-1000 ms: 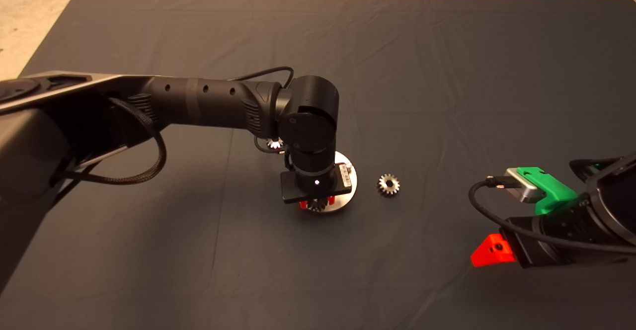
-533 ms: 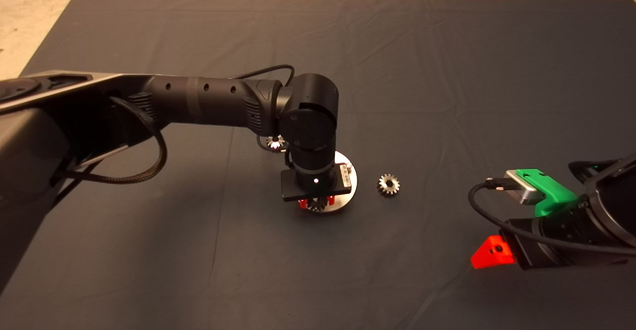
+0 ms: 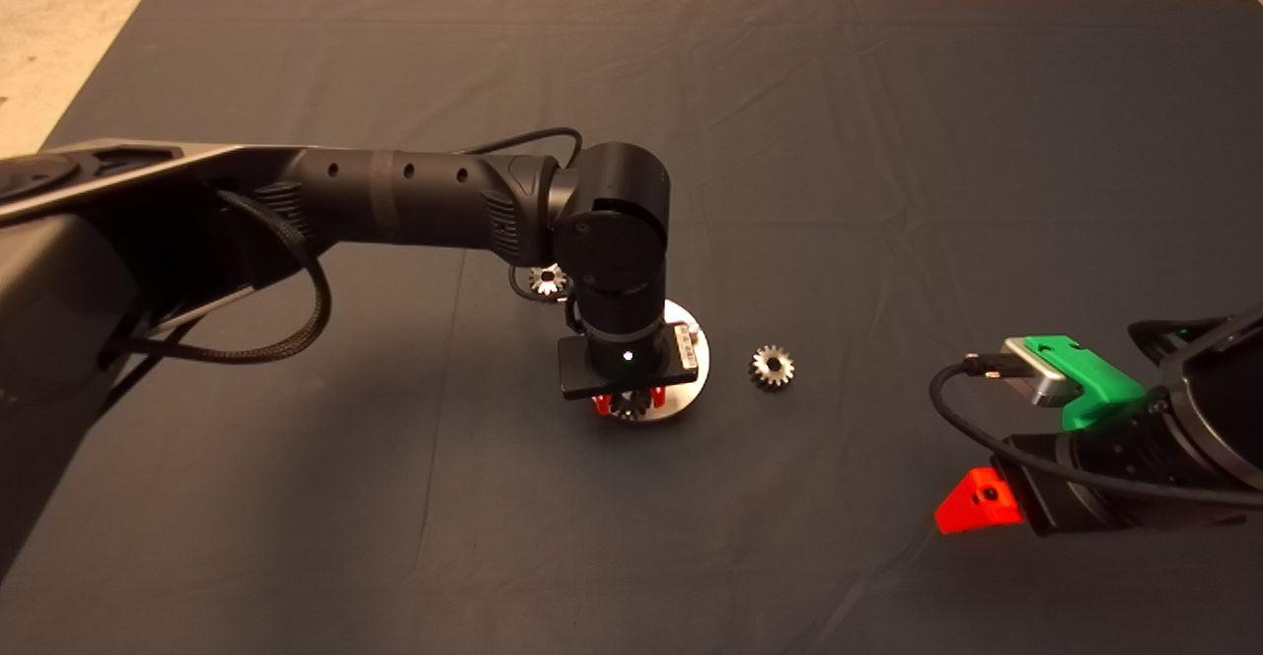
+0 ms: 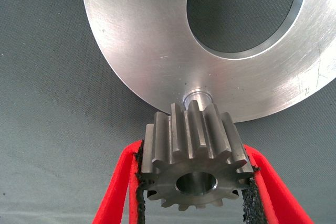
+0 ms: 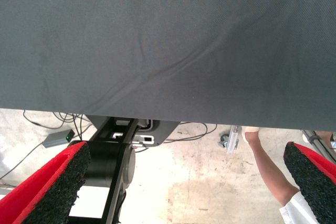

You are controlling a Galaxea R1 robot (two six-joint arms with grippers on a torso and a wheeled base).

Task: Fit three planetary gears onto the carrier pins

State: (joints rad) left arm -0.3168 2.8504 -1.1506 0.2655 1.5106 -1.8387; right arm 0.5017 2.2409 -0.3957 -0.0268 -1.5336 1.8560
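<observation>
My left gripper [image 4: 194,182] is shut on one planetary gear [image 4: 194,161], held over the near rim of the round silver disc [image 4: 142,40]. One carrier pin [image 4: 197,98] stands on the disc just beyond the held gear's teeth; another pin shows at the disc's right edge. From above, the left gripper [image 3: 629,404] and wrist cover most of the disc [image 3: 691,379]. A second gear [image 3: 772,367] lies on the mat right of the disc. A third gear [image 3: 546,281] peeks out behind the left arm. My right gripper [image 3: 977,499] waits open at the lower right.
The dark mat [image 3: 888,142] is wrinkled, with bare floor beyond its far edge. In the right wrist view, the right gripper [image 5: 184,182] looks past the mat's edge [image 5: 157,109] at floor, cables, the robot base [image 5: 113,166] and a person's limb [image 5: 268,166].
The left wrist has shifted very slightly away from the near edge with the gear still held, uncovering a little more of the gear behind it. The right arm is still.
</observation>
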